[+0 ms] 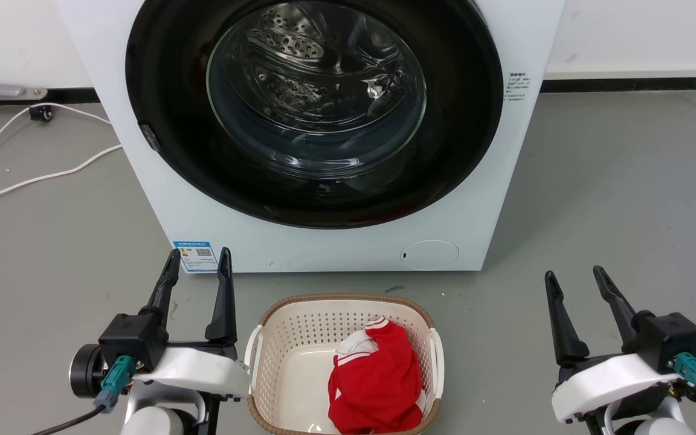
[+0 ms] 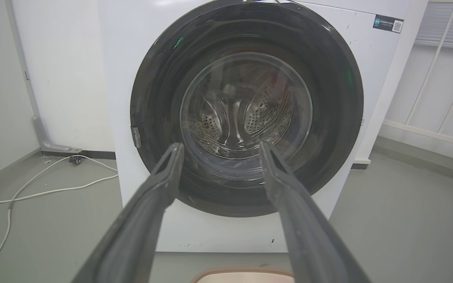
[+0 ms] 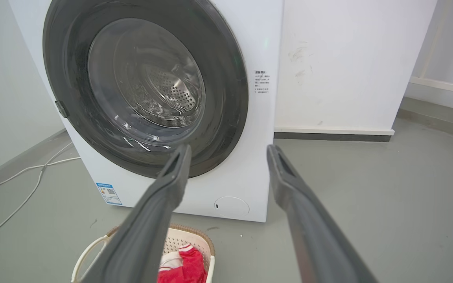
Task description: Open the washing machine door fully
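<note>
Over grey floor [image 1: 626, 181] — left end effector [image 1: 199, 251], right end effector [image 1: 574, 270] agape, empty.

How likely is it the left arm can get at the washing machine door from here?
Likely yes: the open left pincer points at the washing machine door with bare floor between them, and the laundry basket sits off to its side. Whether the arm stretches that far is unsure.

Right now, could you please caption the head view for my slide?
Left gripper and right gripper, jaws open, flank a laundry basket before the washing machine, whose door is closed.
</note>
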You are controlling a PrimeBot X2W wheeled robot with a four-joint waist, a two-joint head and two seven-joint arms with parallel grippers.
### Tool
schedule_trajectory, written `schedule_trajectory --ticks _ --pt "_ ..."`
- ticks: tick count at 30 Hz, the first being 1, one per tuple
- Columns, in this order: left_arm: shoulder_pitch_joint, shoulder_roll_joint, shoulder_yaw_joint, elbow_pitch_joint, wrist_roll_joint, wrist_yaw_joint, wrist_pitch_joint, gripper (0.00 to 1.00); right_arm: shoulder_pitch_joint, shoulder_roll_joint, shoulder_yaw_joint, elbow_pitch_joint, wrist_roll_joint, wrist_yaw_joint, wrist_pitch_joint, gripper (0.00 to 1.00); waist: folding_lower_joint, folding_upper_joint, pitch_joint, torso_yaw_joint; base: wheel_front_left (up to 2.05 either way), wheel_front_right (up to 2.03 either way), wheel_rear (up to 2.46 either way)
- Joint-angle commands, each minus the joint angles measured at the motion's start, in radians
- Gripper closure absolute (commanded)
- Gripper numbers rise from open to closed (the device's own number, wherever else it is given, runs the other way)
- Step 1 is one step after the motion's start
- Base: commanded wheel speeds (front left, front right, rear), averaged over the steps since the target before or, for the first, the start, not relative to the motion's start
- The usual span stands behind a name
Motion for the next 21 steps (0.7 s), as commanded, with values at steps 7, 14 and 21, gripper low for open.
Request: schedule_trajectory --ticks 7,14,21 --pt "0.007 -0.002 0.009 -0.014 0.064 0.013 -0.020 0.00 0.005 0.003 0.001 -0.016 -0.053 0.000 -0.013 0.00 0.0000 0.0000 -0.001 -0.001 0.00 0.00 0.00" --pt "0.019 -0.007 0.014 -0.018 0.113 0.016 -0.034 0.00 0.007 0.003 -0.001 -0.020 -0.089 0.000 -0.022 0.00 0.0000 0.0000 -0.001 0.000 0.00 0.00 0.00" --pt "0.025 -0.014 0.018 -0.016 0.154 0.013 -0.046 0.00 0.006 0.003 -0.001 -0.020 -0.119 0.000 -0.031 0.00 0.0000 0.0000 -0.001 0.001 0.00 0.00 0.00"
